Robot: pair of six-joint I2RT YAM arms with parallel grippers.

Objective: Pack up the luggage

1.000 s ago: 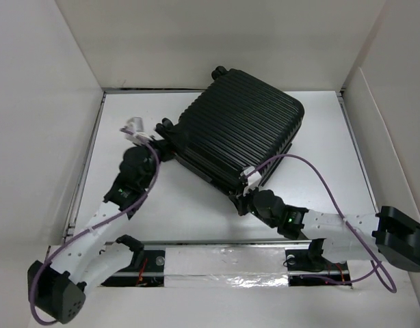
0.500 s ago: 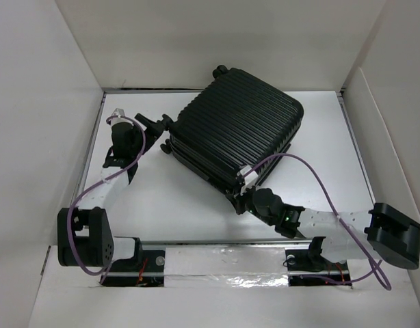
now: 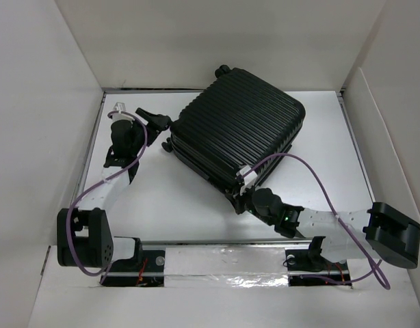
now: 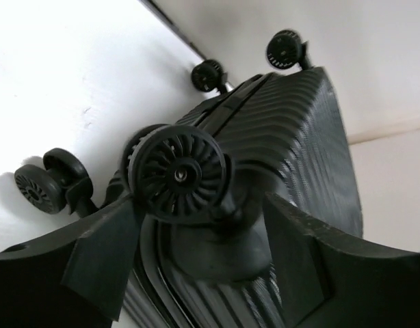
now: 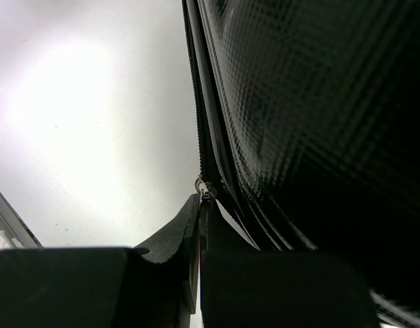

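Black ribbed shell: the suitcase [image 3: 237, 130] lies closed and flat on the white table [image 3: 176, 198], set at an angle toward the far side, with its wheel end facing left.

Top view. The left gripper [image 3: 154, 121] is at the suitcase's left wheel corner. The right gripper [image 3: 241, 199] is against the near corner of the suitcase. How far either gripper is open cannot be told from here. A purple cable [image 3: 312, 174] loops from the right arm over the table.

Left wrist view. The left gripper is spread wide. One spoked wheel [image 4: 179, 174] and its housing sit between the two fingers [image 4: 100, 256]. Whether either finger touches the wheel cannot be told. A double wheel [image 4: 49, 179] stands at lower left on the table, and two further wheels [image 4: 285, 49] show at the far end of the shell. The top view does not show this spread of the fingers or the wheel spokes.

Right wrist view. The right gripper's fingers [image 5: 176, 239] are pressed together with no gap between them. Their tips meet a small metal zip pull [image 5: 205, 190] on the zip track [image 5: 198, 130] that runs along the suitcase's edge. Whether the pull's tab is pinched between the tips cannot be told. The zip track appears joined above the pull. The pull is too small to make out in the top view.
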